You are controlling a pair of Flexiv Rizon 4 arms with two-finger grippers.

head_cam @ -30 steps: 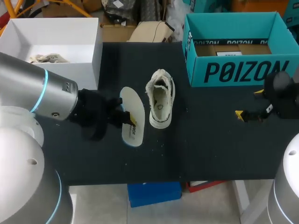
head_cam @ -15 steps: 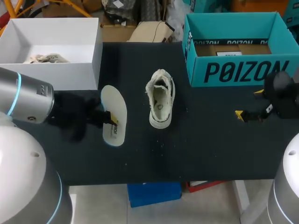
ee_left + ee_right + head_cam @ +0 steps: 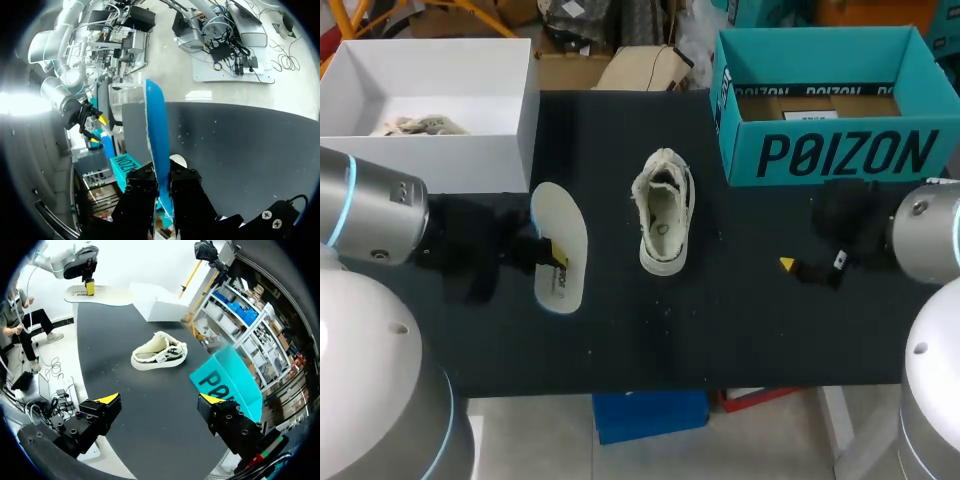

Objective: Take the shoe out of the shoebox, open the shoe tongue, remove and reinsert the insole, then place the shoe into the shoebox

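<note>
A white shoe (image 3: 664, 212) lies on the black table, its opening facing up. Left of it, my left gripper (image 3: 552, 258) is shut on a pale insole (image 3: 558, 225) and holds it above the table. In the left wrist view the insole (image 3: 156, 130) shows edge-on with a blue underside, clamped between the fingers (image 3: 142, 187). My right gripper (image 3: 160, 400) stands open and empty, right of the shoe (image 3: 159, 352) and in front of the teal shoebox (image 3: 830, 150). The right wrist view also shows the held insole (image 3: 102, 296) far beyond the shoe.
A white open box (image 3: 510, 130) with pale material inside stands at the back left, close to my left arm. The teal shoebox fills the back right corner. The table's front edge (image 3: 660, 385) runs close below both arms.
My left arm has carried the insole leftward, away from the shoe. My right arm has shifted left and toward the middle of the table, still open.
</note>
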